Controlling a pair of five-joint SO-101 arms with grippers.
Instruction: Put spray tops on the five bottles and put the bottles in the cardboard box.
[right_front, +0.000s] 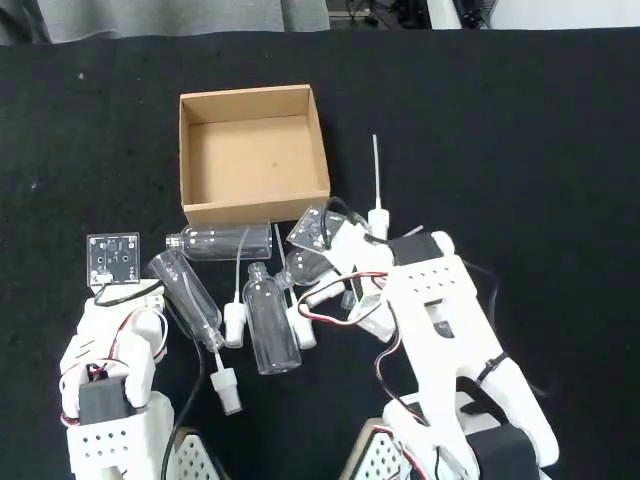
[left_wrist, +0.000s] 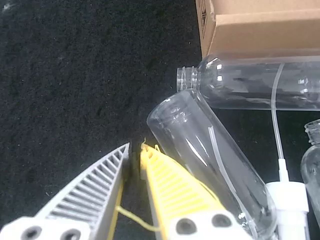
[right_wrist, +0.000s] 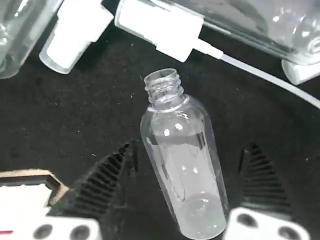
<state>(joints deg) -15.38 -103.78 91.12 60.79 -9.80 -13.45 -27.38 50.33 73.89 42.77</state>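
The right tool (right_wrist: 189, 150) is hanging low over the black bench (right_wrist: 85, 115). Its dark fingers (right_wrist: 107, 175) are standing wide on either side of a small clear bottle (right_wrist: 182, 170), which is lying uncapped between them. Past the bottle's neck, toward the top of that frame, a white spray top (right_wrist: 160, 22) is trailing its thin tube, and a second spray top (right_wrist: 75, 32) is lying beside it.

The left tool (left_wrist: 135, 149) is drawn narrow and gripping nothing. It is sitting just beside a larger tilted bottle (left_wrist: 210, 170) with a tube showing inside. Another long bottle (right_front: 220, 242) is lying along the front wall of the cardboard box (right_front: 255, 212).

From above, the box is standing open in the upper middle. The bottles and tops are lying clustered on the bench below it, at the frame's centre.
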